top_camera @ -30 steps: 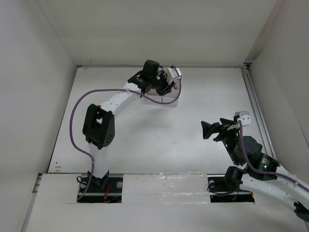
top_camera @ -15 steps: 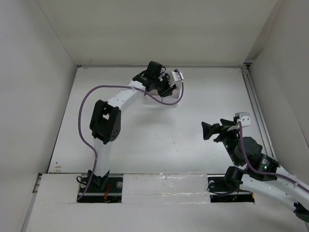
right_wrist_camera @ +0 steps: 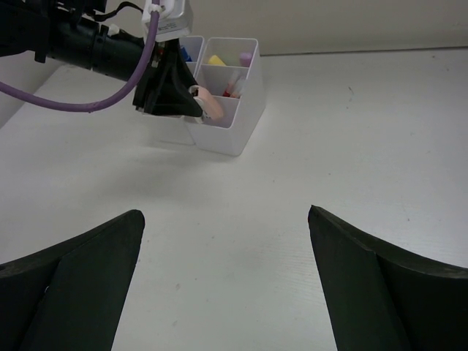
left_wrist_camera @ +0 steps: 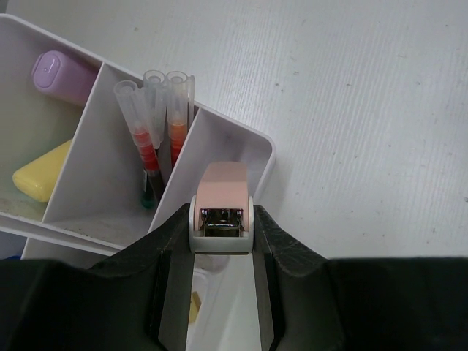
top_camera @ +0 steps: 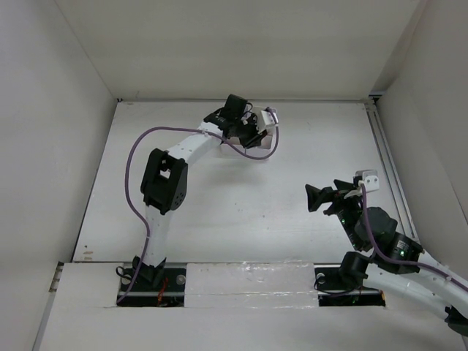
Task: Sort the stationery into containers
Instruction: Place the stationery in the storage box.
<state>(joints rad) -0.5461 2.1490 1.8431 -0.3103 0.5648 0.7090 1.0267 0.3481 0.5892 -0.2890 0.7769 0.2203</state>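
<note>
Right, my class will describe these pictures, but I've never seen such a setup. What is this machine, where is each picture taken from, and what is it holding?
These are two robot arms bolted at the near edge of a white table. One picture looks down from above; the other two come from cameras on the wrists. The left gripper is shut on a small pink and white item, maybe a stapler, over a corner compartment of the organizer tray. Other compartments hold clear tubes with red and orange in them, a purple highlighter and a yellow piece. The right gripper stands wide open and empty, away from the tray.
</note>
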